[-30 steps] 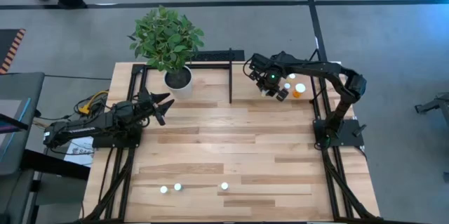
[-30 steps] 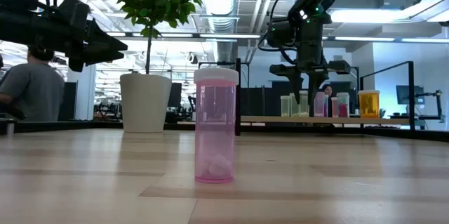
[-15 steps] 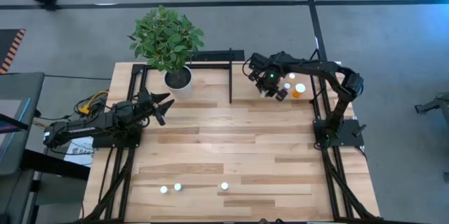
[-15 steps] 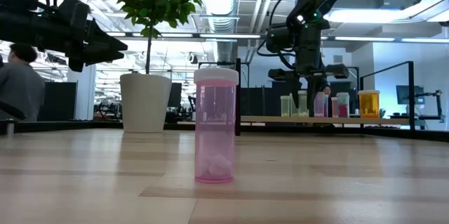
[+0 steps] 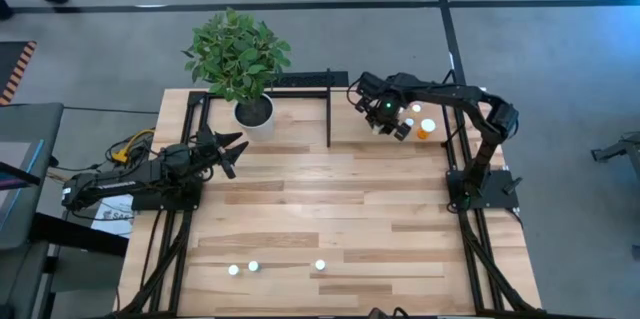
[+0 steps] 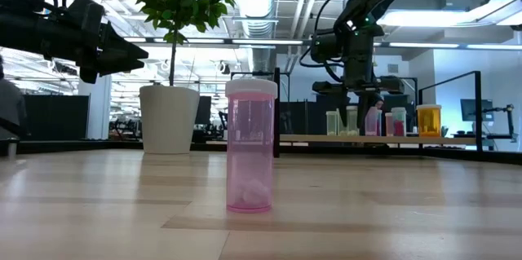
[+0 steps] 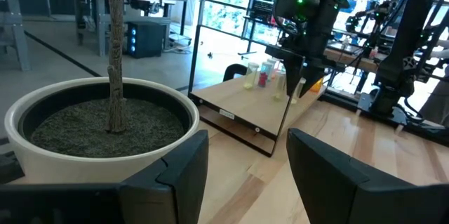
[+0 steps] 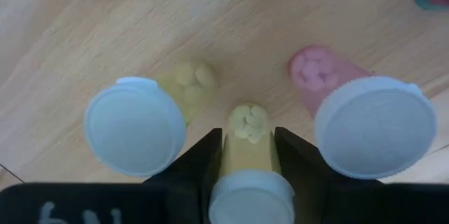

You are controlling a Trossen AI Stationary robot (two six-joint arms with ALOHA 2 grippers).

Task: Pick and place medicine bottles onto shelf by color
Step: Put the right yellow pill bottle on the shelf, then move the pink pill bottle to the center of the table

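fingers of the right gripper (image 8: 245,155) are clamped on a greenish-yellow bottle (image 8: 247,143), one dark finger (image 8: 205,157) on each side of its body, its white cap nearest the wrist and its base, with pale pills showing through, pointing away toward the shelf (image 8: 210,27) board below. its long axis runs straight out between the fingers, which in the low view means upright, cap on top, the gripper (image 6: 352,89) coming down on it from above. just outside one finger stands another greenish bottle (image 8: 137,126), upright with its round white cap facing the wrist; just outside the other finger stands a pink bottle (image 8: 372,126), likewise upright and capped. both neighbours are close beside the fingers but i cannot tell if they touch them. in the high view the right gripper (image 5: 388,119) is over the shelf (image 5: 440,139) at the table's far right corner, with an orange bottle (image 5: 427,128) just past the fingers on the side toward the arm's base. the left gripper (image 5: 228,149) hovers with its fingers (image 7: 175,175) spread apart, gripping nothing, beside the white plant pot (image 5: 254,112). three more white-capped bottles (image 5: 252,267) stand upright along the near edge of the table (image 5: 330,209), well apart from either pair of fingers.
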